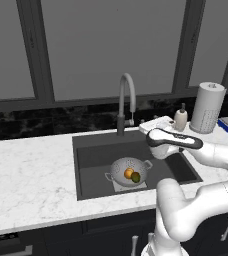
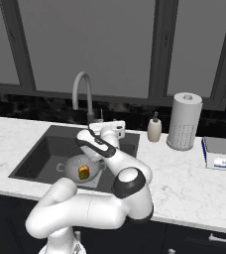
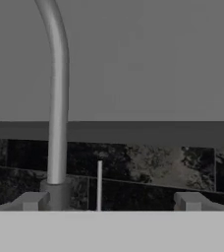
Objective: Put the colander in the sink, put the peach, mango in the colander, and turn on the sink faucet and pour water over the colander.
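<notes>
left base view: the round white-grey perforated colander (image 1: 130, 171) sits on the floor of the dark grey rectangular sink (image 1: 93, 155), with the small round orange-red peach (image 1: 129, 173) and the olive-green oval mango (image 1: 136, 177) touching inside it. the tall grey gooseneck faucet (image 1: 126, 102) arches over the basin from its dark cylindrical base. the end effector (image 1: 154, 123) hovers just right of that base, above the white marble table (image 1: 31, 180). a perforated white paper-towel roll (image 1: 207, 108) and a cream soap bottle (image 1: 180, 118) stand further right.

right base view: the end effector (image 2: 110, 128) is level with the faucet's (image 2: 83, 94) lower stem, near the small side lever (image 2: 101, 115); the colander (image 2: 82, 168) lies below the arm's forearm.

hand view: the two finger tips (image 3: 31, 201) stand wide apart, holding nothing, with the thin pale lever (image 3: 99, 184) upright between them and the smooth faucet (image 3: 58, 98) stem left of it.

the lever looks stiff, slim and slick; it likely needs a sideways nudge near its top rather than a pinch, and only light force.
</notes>
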Available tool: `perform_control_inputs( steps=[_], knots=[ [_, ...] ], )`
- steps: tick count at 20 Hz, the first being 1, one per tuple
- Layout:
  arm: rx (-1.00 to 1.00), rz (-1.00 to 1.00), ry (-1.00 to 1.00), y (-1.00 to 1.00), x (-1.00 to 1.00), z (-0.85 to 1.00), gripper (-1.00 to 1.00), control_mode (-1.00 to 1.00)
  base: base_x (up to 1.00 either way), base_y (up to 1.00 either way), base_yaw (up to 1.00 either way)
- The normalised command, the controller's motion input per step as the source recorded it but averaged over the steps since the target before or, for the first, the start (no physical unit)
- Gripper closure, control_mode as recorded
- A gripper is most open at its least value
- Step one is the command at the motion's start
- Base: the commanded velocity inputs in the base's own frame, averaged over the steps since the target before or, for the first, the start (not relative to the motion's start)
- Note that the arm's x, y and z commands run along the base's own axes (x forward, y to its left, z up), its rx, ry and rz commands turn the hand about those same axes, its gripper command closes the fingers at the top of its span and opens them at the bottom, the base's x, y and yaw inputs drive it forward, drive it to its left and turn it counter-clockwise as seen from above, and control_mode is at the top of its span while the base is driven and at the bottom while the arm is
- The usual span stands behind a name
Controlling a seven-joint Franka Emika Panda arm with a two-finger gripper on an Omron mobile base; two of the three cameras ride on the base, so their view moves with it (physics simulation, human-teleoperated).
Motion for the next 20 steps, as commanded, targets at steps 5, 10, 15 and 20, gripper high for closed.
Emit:
perform_control_inputs(
  steps=[5,10,15,20],
  knots=[
    [0.00,-0.22,0.00,0.56,0.23,0.00,-1.00,-1.00,0.00,0.00,0.00],
    [0.00,-0.21,0.00,0.46,0.28,0.00,-1.00,-1.00,0.00,0.00,0.00],
    [0.00,-0.13,0.00,0.39,0.17,0.00,-1.00,-1.00,0.00,0.00,0.00],
    [0.00,-0.04,0.00,0.31,0.00,-0.01,-1.00,-1.00,0.00,0.00,0.00]
  ],
)
